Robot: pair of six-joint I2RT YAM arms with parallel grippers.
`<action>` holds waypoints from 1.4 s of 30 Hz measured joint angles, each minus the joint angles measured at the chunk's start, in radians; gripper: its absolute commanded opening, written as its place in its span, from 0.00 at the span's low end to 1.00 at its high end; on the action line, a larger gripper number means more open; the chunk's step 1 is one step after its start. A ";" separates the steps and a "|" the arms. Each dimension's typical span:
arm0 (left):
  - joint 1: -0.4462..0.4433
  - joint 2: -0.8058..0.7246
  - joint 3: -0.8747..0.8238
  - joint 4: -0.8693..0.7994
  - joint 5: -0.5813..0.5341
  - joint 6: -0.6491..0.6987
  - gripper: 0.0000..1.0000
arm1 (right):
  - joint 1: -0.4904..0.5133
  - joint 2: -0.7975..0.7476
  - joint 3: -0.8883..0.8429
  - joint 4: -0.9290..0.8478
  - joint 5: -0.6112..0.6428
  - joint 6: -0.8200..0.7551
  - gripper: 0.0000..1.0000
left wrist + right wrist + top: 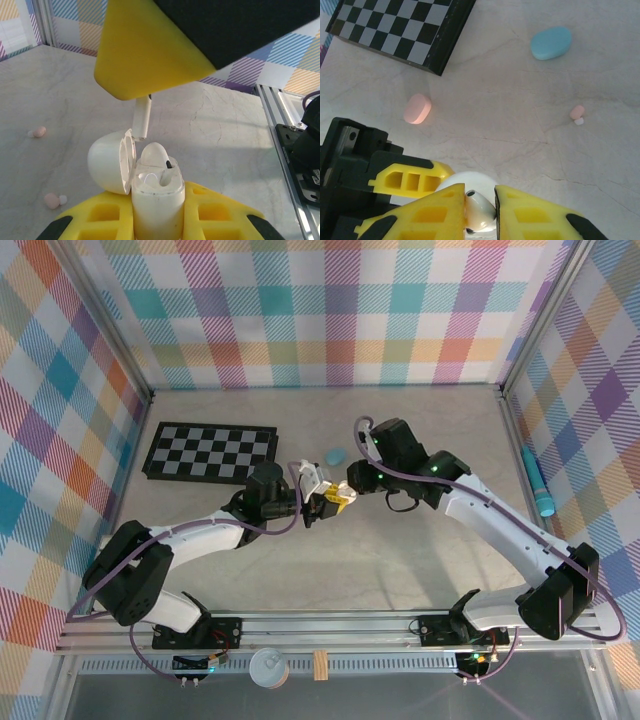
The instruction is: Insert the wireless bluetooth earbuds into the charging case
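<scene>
Enclosing marbled tabletop (400, 560), plaid walls (330, 310), chessboard (210, 452), pink earbud (576, 112)

The right hand (480, 196) half hides the white earbud (480, 212); white case (157, 205) cut off below.

Glossy, smooth white plastic on the charging case (157, 200) and on the white earbud (141, 117). Matt yellow plastic on the fingers (530, 215) of the right claw (480, 200). Smooth stone-like counter (225, 130) with soft sheen. Brushed metal on the rail (330, 625). Matt smooth plastic on the pink oval case (417, 108).
</scene>
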 measured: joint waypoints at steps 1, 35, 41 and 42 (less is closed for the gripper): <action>0.000 0.000 0.000 0.000 0.000 0.000 0.00 | 0.001 0.000 0.000 0.002 -0.002 -0.001 0.21; -0.001 0.002 0.012 0.009 -0.003 0.004 0.00 | 0.019 0.002 -0.019 -0.026 -0.010 -0.029 0.21; 0.000 0.004 0.012 0.006 -0.004 0.004 0.00 | 0.020 0.031 -0.008 -0.029 -0.017 -0.032 0.24; 0.000 0.004 0.012 0.006 -0.004 0.004 0.00 | 0.020 0.034 -0.007 -0.029 -0.018 -0.033 0.25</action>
